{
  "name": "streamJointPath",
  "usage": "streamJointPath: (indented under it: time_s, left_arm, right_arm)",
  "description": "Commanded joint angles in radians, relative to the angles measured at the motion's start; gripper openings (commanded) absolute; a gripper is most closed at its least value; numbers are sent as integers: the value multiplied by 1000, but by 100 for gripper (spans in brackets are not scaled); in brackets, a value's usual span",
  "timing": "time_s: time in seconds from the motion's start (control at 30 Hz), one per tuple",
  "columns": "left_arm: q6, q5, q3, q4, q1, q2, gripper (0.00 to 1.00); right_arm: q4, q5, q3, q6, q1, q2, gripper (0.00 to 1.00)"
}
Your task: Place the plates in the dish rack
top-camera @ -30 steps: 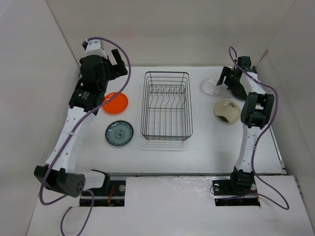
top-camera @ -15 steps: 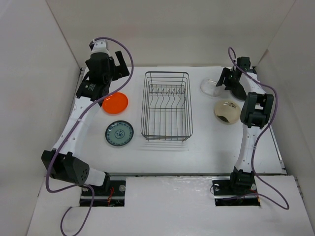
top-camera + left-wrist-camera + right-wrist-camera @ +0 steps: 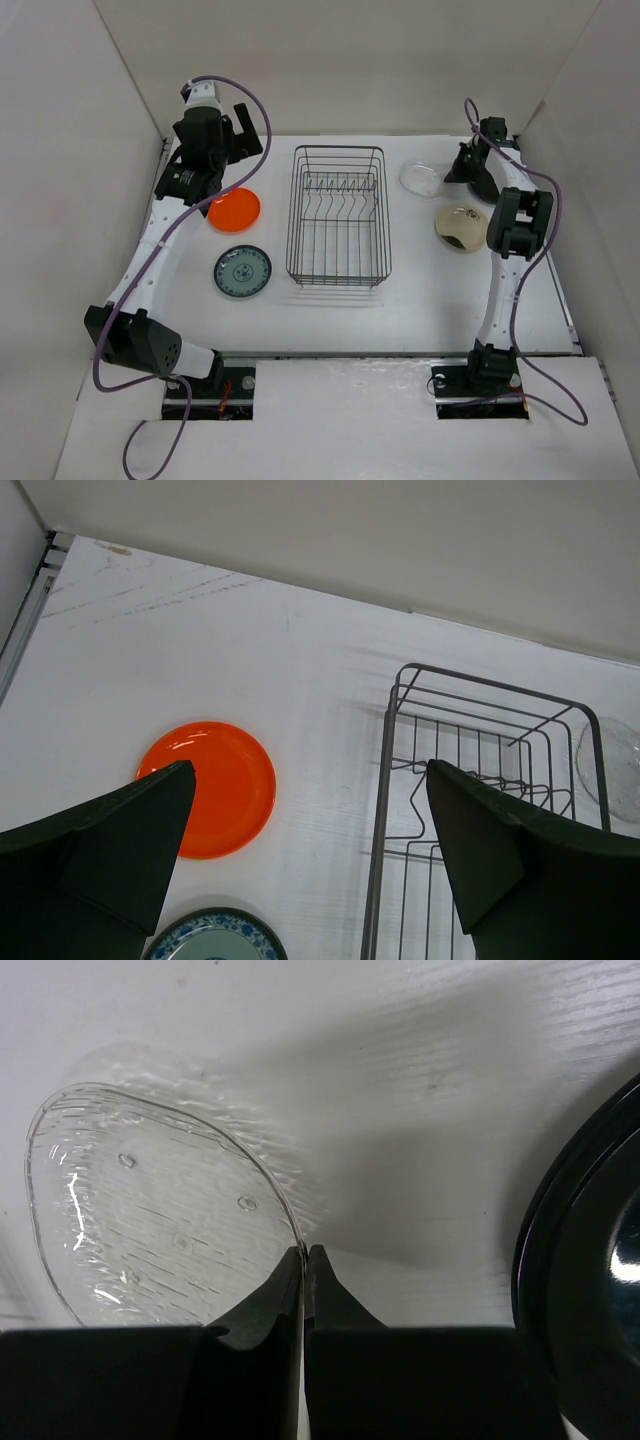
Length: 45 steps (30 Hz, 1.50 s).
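Observation:
The dish rack (image 3: 291,218), a dark wire basket, stands mid-table with nothing in it; its near corner shows in the left wrist view (image 3: 384,810). My right gripper (image 3: 305,1250) is shut on the rim of the clear glass plate (image 3: 150,1210) (image 3: 419,178), right of the rack. Beside it lies a glossy black plate (image 3: 590,1290). A beige plate (image 3: 460,227) sits nearer. My left gripper (image 3: 310,770) hangs open above the table to the left of the rack. The blue-green plate (image 3: 242,271) lies in front of the orange plate (image 3: 237,208).
White walls close in the table at the back and on both sides. The left arm (image 3: 165,235) arches over the table's left edge, and the right arm (image 3: 505,260) runs along the right side past the beige plate.
My right gripper has closed onto the glass plate's rim, and the plate has shifted slightly left. The left arm moved down a little earlier and now holds still.

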Motion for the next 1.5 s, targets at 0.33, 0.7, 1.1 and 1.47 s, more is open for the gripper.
streamJointPath:
  time_s: [0.33,0.7,1.1,1.47]
  left_arm:
    - [-26,-28,27,30,2,-33,100]
    - [-35,-112,36,11,2,-15,100]
    - [-63,-142,64,-19,2,-6,100]
    - [-72,-142,73,-28,2,-15,100]
  right_arm:
    - [-20,144,33,131,23,-244,0]
    - [-233,1066,33,62,379,-663,0]
    - [-387,1363,-4,116,716,-640,0]
    - [-461,1349,67,169,807,-479,0]
